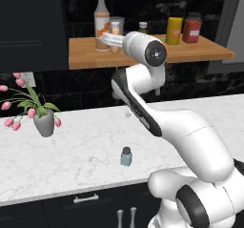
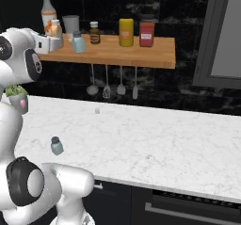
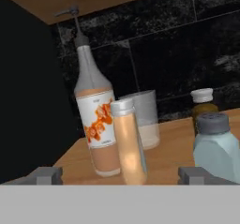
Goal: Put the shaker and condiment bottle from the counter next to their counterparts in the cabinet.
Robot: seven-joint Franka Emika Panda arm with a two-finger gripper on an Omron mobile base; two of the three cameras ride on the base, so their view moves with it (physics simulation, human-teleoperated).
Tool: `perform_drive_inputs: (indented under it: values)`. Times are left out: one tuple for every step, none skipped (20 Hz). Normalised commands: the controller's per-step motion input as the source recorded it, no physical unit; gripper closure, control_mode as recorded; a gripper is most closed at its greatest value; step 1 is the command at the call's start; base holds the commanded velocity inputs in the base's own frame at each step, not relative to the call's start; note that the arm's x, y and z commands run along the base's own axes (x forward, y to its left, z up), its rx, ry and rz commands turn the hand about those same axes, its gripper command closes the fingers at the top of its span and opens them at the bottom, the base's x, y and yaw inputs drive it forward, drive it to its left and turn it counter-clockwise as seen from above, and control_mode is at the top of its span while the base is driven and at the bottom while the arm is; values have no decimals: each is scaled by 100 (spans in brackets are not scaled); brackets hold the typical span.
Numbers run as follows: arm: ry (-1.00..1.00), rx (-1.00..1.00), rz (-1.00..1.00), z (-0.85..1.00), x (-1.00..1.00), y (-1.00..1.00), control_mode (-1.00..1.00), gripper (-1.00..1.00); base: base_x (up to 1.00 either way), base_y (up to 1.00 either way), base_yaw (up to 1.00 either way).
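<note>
You have the long white marble tabletop [image 1: 90, 141] as the biggest surface here, smooth with faint grey veins, over dark drawer fronts with silver handles [image 1: 86, 199]. Above it, against the glossy black tiled wall, runs the cabinet [image 2: 141, 53], a flat orange-brown wooden plank whose far left end is hidden behind the arm in the right base view.

On the plank's left end stands the tall bottle [image 3: 96, 124], clear-necked with a dark pump cap and a white label printed in orange; its top is cut off in the left base view. Just in front of it is the condiment bottle [image 3: 128, 143], a slim orange cylinder with a pale ribbed cap, tilted a little in the hand view, its base hidden by the bottom band. Behind both sits a translucent tumbler [image 3: 145, 117].

Your hand [image 3: 121, 175] is at that bottle with its 2 grey fingertips [image 3: 46, 175] standing wide, well apart on either side of the bottle and not touching it.

Further right on the plank you see a pale blue grey-capped shaker [image 2: 78, 43], a small brown jar [image 2: 94, 32], a yellow canister [image 2: 126, 32] and a red jar [image 2: 147, 33]. 4 metal utensils [image 2: 113, 83] hang below, too small to tell apart.

The other shaker [image 1: 126, 157], pale blue with a dark cap, stands upright near the tabletop's front edge. A grey vase of pink tulips [image 1: 43, 119] sits at the left.
</note>
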Motion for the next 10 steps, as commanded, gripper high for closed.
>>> perform_drive_inputs:
  values:
    - [-1, 0, 7, 0, -100, -81, -100, -100, 0, 0, 0]
    - [-4, 0, 8, 0, -100, -87, -100, -100, 0, 0, 0]
    - [-8, 0, 9, 0, -100, -95, -100, -100, 0, 0, 0]
    - [-12, 0, 11, 0, -100, -98, -100, -100, 0, 0, 0]
    - [-13, 0, 12, 0, -100, -100, -100, -100, 0, 0, 0]
    - [-11, 0, 15, 0, -100, -100, -100, -100, 0, 0, 0]
    - [-10, 0, 19, 0, -100, -100, -100, -100, 0, 0, 0]
    - [-9, 0, 22, 0, -100, -100, -100, -100, 0, 0, 0]
    - [-7, 0, 25, 0, -100, -100, -100, -100, 0, 0, 0]
    - [-7, 0, 27, 0, -100, -100, -100, -100, 0, 0, 0]
